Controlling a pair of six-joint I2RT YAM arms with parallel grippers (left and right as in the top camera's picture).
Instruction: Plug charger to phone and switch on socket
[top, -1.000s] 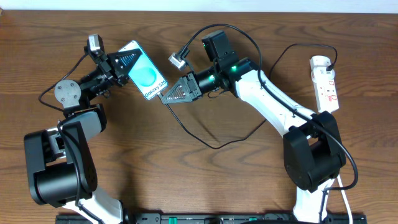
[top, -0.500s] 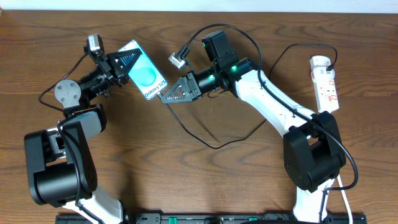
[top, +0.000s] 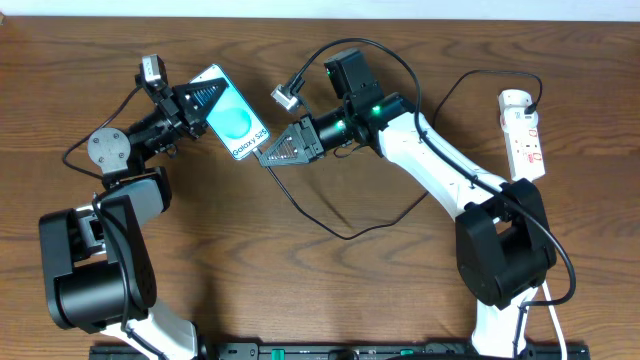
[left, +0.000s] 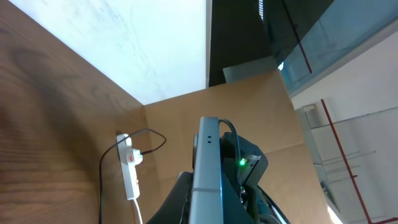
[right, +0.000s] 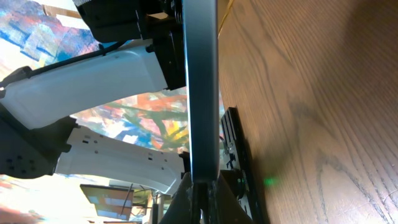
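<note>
The phone with its turquoise screen is held off the table, tilted, between the two arms. My left gripper is shut on its upper left end. In the left wrist view the phone shows edge-on, rising from that gripper. My right gripper sits at the phone's lower right end, shut on the charger plug. In the right wrist view its fingertips pinch a thin dark tip against the phone's edge. The charger cable loops across the table towards the socket.
The white socket strip lies at the far right near the table's back edge, also seen in the left wrist view. Its white lead runs down past the right arm's base. The left arm's base stands at the lower left.
</note>
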